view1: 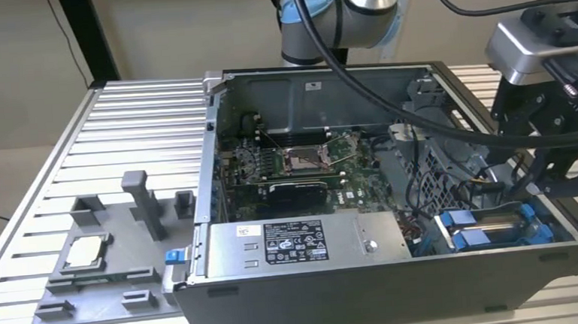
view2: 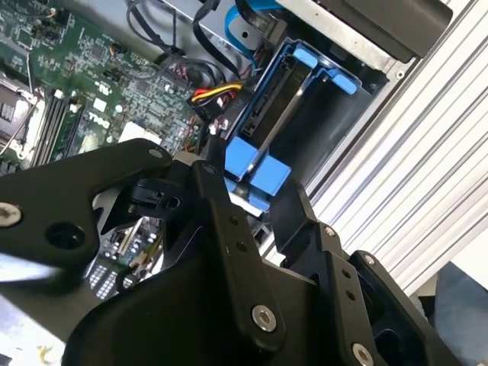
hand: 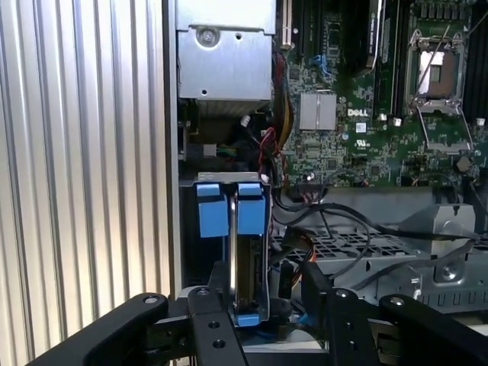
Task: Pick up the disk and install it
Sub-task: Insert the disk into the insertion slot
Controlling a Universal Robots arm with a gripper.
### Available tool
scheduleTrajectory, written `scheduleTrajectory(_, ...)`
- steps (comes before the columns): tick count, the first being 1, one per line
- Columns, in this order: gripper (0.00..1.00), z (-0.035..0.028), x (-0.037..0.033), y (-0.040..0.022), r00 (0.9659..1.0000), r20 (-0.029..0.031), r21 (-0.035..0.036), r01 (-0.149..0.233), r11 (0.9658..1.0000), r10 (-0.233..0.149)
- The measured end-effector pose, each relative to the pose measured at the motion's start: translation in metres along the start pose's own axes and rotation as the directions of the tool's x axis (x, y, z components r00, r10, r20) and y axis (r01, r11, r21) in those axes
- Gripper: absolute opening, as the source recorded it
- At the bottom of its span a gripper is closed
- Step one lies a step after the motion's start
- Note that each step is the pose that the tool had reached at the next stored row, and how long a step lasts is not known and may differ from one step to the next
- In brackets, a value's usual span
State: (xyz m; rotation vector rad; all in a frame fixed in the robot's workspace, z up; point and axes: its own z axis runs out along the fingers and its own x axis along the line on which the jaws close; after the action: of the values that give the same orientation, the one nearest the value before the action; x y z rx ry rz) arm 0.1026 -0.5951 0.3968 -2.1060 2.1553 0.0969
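The disk [view1: 494,228] stands on edge in the drive bay at the near corner of the open computer case [view1: 314,77], on the exterior view's right, its blue bracket tabs [view1: 464,230] pointing toward the case's middle. My gripper [view1: 537,188] hangs just above that bay. In both wrist views the black fingers [hand: 217,320] straddle the disk [hand: 248,259], with a gap left on one side, so the gripper [hand: 265,276] is open. In the second wrist view the blue tabs [view2: 259,171] lie between the fingertips of the gripper [view2: 255,183].
A silver box with a black label [view1: 294,244] fills the case's near side beside the bay. The motherboard [view1: 299,161] and loose cables [hand: 320,221] lie close by. A grey fixture holding a small chip [view1: 84,253] sits on the slatted table [view1: 127,142].
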Motion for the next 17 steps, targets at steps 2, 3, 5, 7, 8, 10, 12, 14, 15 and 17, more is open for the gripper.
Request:
scheduleTrajectory(2,1.00,0.0027,0.0002,-0.0007,1.0000,0.0014,0.0011,-0.009,1.0000,0.009)
scheduleTrajectory(3,1.00,0.0039,0.0003,-0.0010,0.9999,0.0024,0.0016,-0.012,0.9999,0.012)
scheduleTrajectory(5,1.00,0.0062,-0.0003,-0.0016,0.9999,0.0046,0.0020,-0.016,0.9999,0.016)
scheduleTrajectory(7,1.00,0.0088,-0.0017,-0.0020,0.9998,0.0064,0.0021,-0.017,0.9998,0.017)
scheduleTrajectory(8,1.00,0.0102,-0.0029,-0.0021,0.9998,0.0071,0.0020,-0.017,0.9998,0.017)
scheduleTrajectory(10,1.00,0.0130,-0.0053,-0.0025,0.9998,0.0084,0.0020,-0.018,0.9998,0.018)
scheduleTrajectory(12,1.00,0.0158,-0.0074,-0.0030,0.9998,0.0091,0.0021,-0.018,0.9998,0.018)
scheduleTrajectory(14,1.00,0.0184,-0.0089,-0.0041,0.9998,0.0098,0.0021,-0.019,0.9998,0.019)
scheduleTrajectory(15,1.00,0.0198,-0.0094,-0.0051,0.9998,0.0107,0.0021,-0.019,0.9998,0.019)
scheduleTrajectory(17,1.00,0.0226,-0.0106,-0.0073,0.9997,0.0126,0.0021,-0.019,0.9998,0.019)
